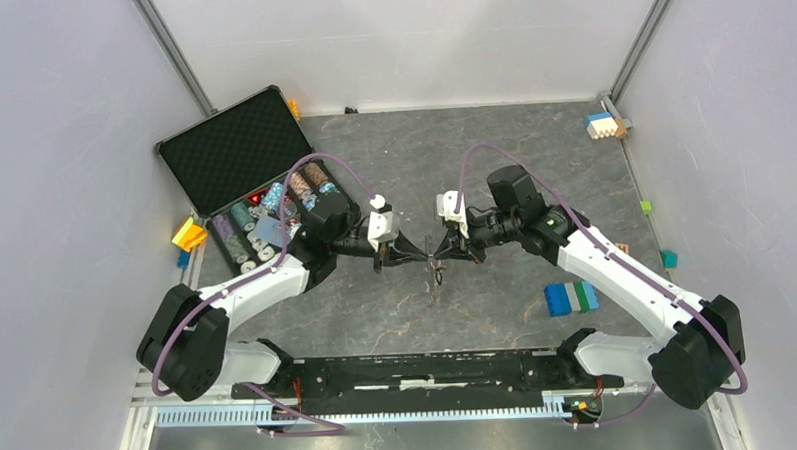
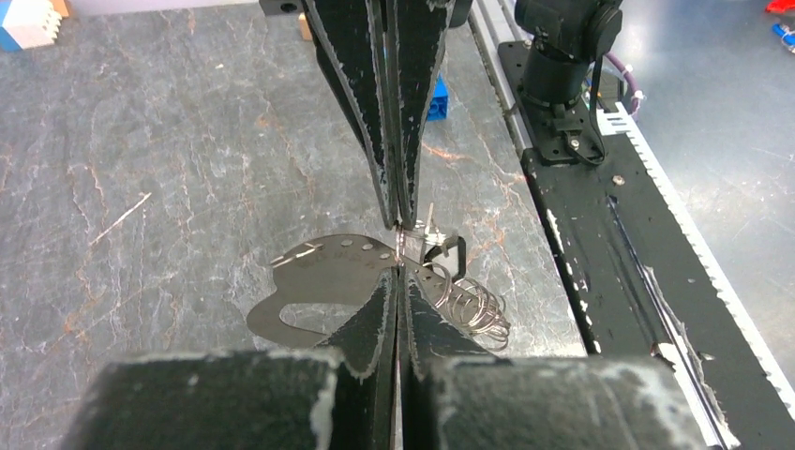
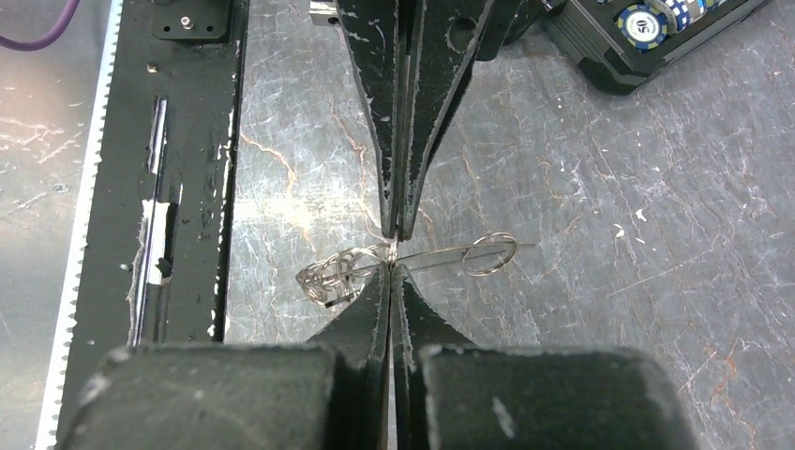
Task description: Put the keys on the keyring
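Keyring (image 2: 328,272) | flat, long axis front-to-back, extended to both sides of left gripper (image 2: 400,274) tips, toward and away from base rail (image 2: 600,262) | right gripper (image 2: 399,223) met tip-to-tip, equally near | both closed tight; clamped piece undetermined.

Top view: the metal parts held between the left claw (image 1: 422,254) and the right claw (image 1: 443,254) are too small to identify.

Left wrist view: the left claw's fingers (image 2: 370,314) cover one end of the flat grey-tan D-shaped keyring (image 2: 319,277) and part of the coil of thin wire rings (image 2: 473,309).

Right wrist view: the black case of poker chips (image 3: 656,37) is cut off at the picture's edge.
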`<state>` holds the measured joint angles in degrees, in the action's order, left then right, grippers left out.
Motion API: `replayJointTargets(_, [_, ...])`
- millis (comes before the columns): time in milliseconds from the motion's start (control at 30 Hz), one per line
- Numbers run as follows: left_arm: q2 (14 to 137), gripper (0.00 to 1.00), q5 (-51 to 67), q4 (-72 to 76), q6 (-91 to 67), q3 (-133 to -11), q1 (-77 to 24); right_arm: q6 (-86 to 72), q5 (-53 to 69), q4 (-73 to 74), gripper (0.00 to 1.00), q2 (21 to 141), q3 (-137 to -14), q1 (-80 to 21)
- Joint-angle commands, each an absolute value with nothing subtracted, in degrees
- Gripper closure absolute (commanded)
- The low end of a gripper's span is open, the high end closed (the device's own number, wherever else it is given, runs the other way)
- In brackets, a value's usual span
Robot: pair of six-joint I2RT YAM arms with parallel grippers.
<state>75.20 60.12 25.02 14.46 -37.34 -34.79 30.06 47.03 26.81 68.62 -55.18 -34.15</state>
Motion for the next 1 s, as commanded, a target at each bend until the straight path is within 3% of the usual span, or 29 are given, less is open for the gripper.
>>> replayJointTargets(0, [75.85, 0.98, 60.59, 21.59, 18.27, -39.36, -34.87, 30.52, 45.79, 26.84, 1.0, 67.4, -58.32, -34.35])
replayJointTargets(400, [75.24, 0.98, 59.65, 21.15, 16.73, -39.78, -34.89, 30.23, 46.28, 26.02, 1.0, 67.89, -56.93, -34.8])
replayJointTargets(600, [75.14, 0.98, 58.47, 32.0, 6.23, -37.66, -34.81, 30.38, 48.27, 25.08, 0.73, 66.99, -55.06, -34.8])
replayJointTargets(967, [74.89, 0.98, 57.3, 34.99, 3.81, -36.61, -34.85, 30.43, 47.37, 24.1, 0.73, 66.72, -54.18, -34.54])
